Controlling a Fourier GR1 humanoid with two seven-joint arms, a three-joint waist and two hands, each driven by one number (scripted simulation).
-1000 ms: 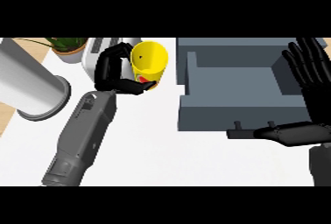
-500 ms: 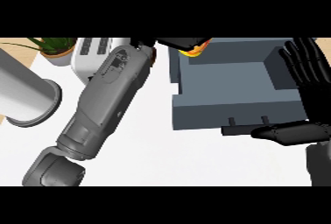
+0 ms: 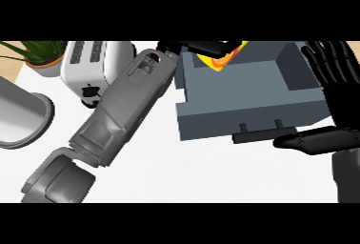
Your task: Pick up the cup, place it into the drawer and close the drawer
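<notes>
Left hand: the left hand [image 3: 204, 46] now reaches over the far left corner of the drawer, fingers curled round the cup; a second ago it held the cup over the bench, left of the drawer.
Cup: the yellow cup [image 3: 224, 57] sits in that grasp just above the drawer's inner floor, mostly hidden by the fingers; only a yellow and orange sliver shows.
Drawer: the grey drawer [image 3: 246, 116] stands pulled open, its dark handle [image 3: 262, 134] facing the robot.
Right hand: the right hand [image 3: 336, 81] rests open at the view's right edge, fingers straight up and thumb lying near the handle, holding nothing.
Change: the carry across is done, and the cup is over its target.
Next, as I judge it: lower and let go, then draw the arm out before pushing the front shut.
Bystanders: a toaster [image 3: 95, 64], a potted plant [image 3: 38, 55] and a grey cylinder [image 3: 17, 116] stand to the left.
</notes>
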